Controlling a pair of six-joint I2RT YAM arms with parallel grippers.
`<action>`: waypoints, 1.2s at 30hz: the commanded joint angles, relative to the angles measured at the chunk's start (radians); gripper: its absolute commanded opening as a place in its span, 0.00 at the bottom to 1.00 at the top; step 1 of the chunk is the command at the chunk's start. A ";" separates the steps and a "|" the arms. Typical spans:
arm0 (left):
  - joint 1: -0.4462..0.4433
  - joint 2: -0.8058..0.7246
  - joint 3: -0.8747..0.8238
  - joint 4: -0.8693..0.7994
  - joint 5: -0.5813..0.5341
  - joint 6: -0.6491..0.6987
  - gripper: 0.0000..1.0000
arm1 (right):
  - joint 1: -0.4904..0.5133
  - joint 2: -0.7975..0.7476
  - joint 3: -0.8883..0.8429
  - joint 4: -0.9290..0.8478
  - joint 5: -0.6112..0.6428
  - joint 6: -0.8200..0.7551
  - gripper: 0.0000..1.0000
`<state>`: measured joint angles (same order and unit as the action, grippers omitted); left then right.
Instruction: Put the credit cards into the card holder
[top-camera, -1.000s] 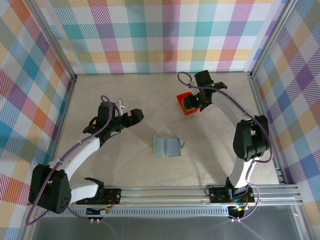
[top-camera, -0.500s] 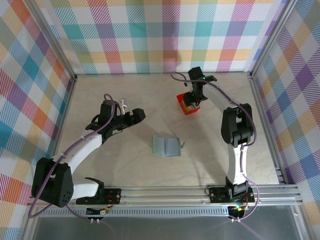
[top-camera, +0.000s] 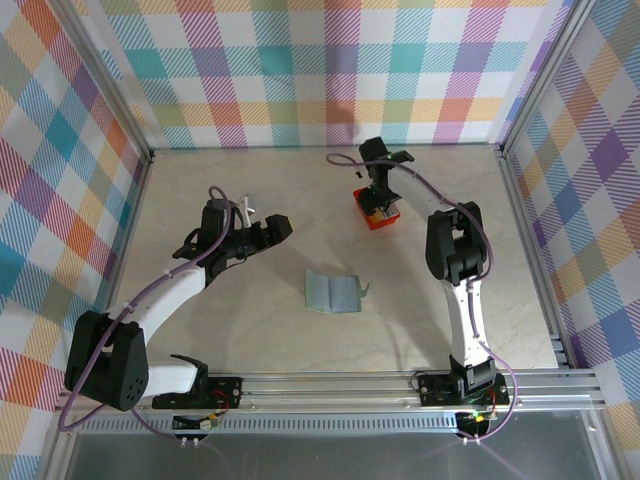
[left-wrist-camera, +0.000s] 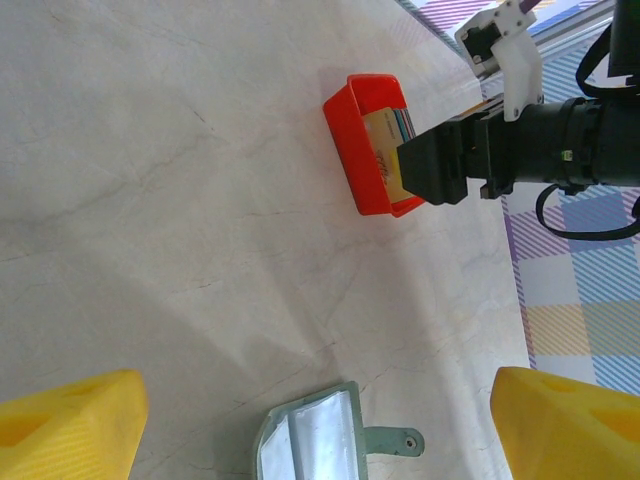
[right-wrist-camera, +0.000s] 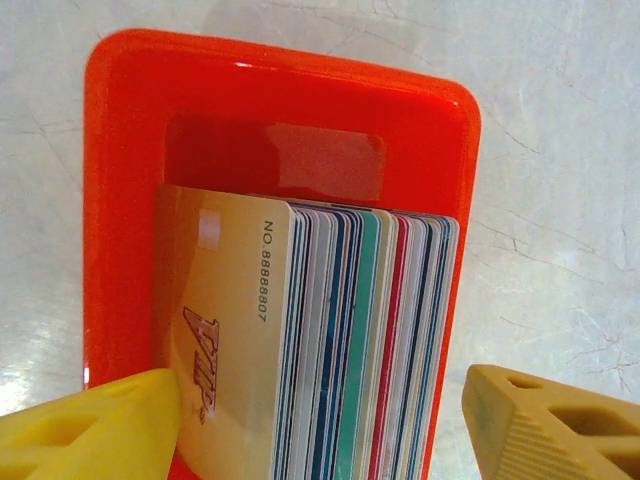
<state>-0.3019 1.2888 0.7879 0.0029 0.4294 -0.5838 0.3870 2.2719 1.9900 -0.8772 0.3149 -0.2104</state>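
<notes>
Fingers of the right gripper (right-wrist-camera: 325, 415) stand wide apart, holding nothing, astride the credit cards (right-wrist-camera: 340, 330), which sit on edge in the red box (right-wrist-camera: 280, 100), faces toward each finger. The left gripper (top-camera: 274, 228), spread and empty, hangs well off the box. The card holder (top-camera: 332, 293) lies open, well apart from the box.

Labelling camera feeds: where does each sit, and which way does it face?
Top external: above and behind the bases, looking down; both arms, left gripper and right gripper show.
Left wrist: on the left arm, facing the small red plastic box and right arm; own yellow fingers in bottom corners.
Right wrist: close above that box, looking down on its stack of cards; own yellow fingers either side.
Shared: all see the box; top and left wrist see the grey-green card holder.
</notes>
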 joint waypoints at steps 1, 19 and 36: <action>0.010 -0.008 -0.018 0.019 0.008 -0.010 0.89 | 0.005 0.032 0.039 -0.017 0.048 -0.033 0.75; 0.010 -0.003 -0.031 0.029 0.012 -0.020 0.87 | 0.023 -0.012 -0.016 0.119 0.165 -0.061 0.59; 0.010 -0.013 -0.049 0.035 0.005 -0.021 0.86 | 0.023 -0.027 0.015 0.115 0.147 -0.053 0.23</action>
<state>-0.3019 1.2884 0.7540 0.0071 0.4290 -0.5949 0.4076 2.3058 1.9804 -0.7643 0.4561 -0.2707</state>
